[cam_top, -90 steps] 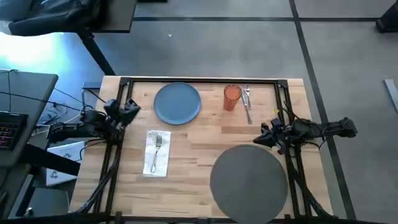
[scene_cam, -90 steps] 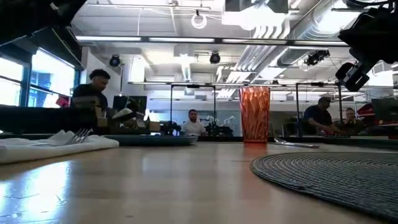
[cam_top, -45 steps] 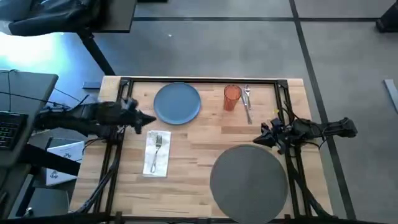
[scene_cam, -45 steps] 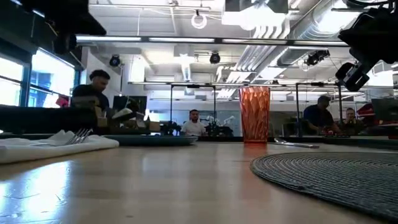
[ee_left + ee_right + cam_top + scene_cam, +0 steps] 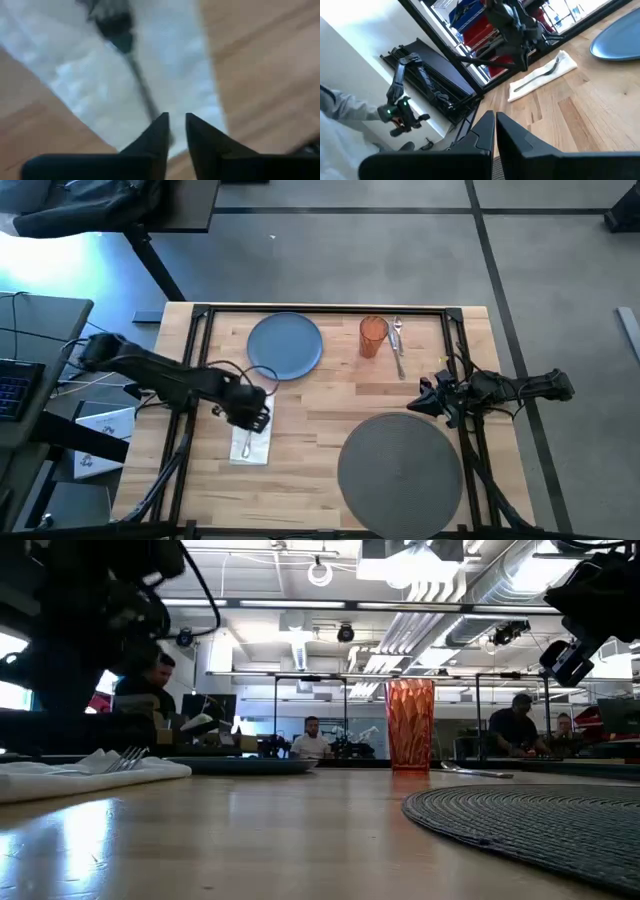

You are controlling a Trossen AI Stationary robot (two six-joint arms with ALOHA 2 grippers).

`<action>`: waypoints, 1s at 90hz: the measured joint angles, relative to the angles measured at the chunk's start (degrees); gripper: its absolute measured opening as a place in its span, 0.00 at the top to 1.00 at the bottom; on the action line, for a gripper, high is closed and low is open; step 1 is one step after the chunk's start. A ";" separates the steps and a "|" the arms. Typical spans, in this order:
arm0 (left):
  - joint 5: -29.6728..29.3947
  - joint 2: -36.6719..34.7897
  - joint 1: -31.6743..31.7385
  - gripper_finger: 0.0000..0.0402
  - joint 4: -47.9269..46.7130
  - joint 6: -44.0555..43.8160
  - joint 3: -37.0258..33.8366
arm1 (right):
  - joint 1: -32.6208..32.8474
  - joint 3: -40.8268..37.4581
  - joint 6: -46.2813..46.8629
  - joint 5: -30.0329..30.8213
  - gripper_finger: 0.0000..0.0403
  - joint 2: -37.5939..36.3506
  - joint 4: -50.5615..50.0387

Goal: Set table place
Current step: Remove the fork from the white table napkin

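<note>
Fingers of the left gripper are seen nearly closed, a narrow gap left between them, with nothing gripped; just ahead of their tips the fork lies on the white napkin, its handle running toward them; from above, the left gripper is placed over the napkin at the near-left part of the desk. Fingers of the right gripper are held pressed together and empty; that arm waits at the right rail, just beside the far edge of the dark grey mat, well apart from the left fingers.

As judged from the layout, the setting is barely begun: the mat is laid at the near right, yet the blue plate sits off it at the far side; the orange tumbler and the remaining cutlery are grouped at the far edge, well beyond both pairs of fingers; nothing has been placed on or beside the mat. A grasp of the fork or napkin appears to be the step in hand; plate, tumbler, knife and spoon are all left to be moved.
</note>
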 joint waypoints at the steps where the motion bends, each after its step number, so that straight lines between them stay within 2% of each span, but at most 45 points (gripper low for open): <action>1: -0.22 0.51 0.00 0.77 0.08 -0.18 0.00 | 0.00 -0.01 -0.01 0.00 1.00 0.00 0.00; 13: -2.08 6.03 0.00 0.64 -0.23 -4.03 0.00 | 0.00 0.00 0.00 0.00 1.00 0.00 0.00; 24: -2.30 9.74 -0.11 0.63 -0.14 -5.35 0.29 | 0.00 -0.02 -0.01 -0.02 1.00 0.00 0.01; 35: -2.15 11.84 -0.11 0.71 -0.88 -4.28 0.87 | 0.00 0.00 -0.01 -0.01 1.00 0.00 -0.01; 57: -5.56 11.35 -0.13 0.96 -3.11 -3.86 2.95 | 0.00 0.00 -0.01 -0.01 1.00 -0.02 0.00; 63: -5.65 11.33 -0.13 0.98 -3.23 -3.87 2.97 | 0.00 -0.01 0.00 -0.01 1.00 -0.02 -0.01; 74: -5.22 11.35 -0.11 0.94 -3.30 -3.89 2.99 | 0.00 0.00 0.00 0.00 1.00 -0.02 0.00; 90: -3.83 11.38 -0.20 0.78 -3.70 -4.68 3.20 | 0.00 0.00 -0.01 0.00 1.00 -0.02 0.01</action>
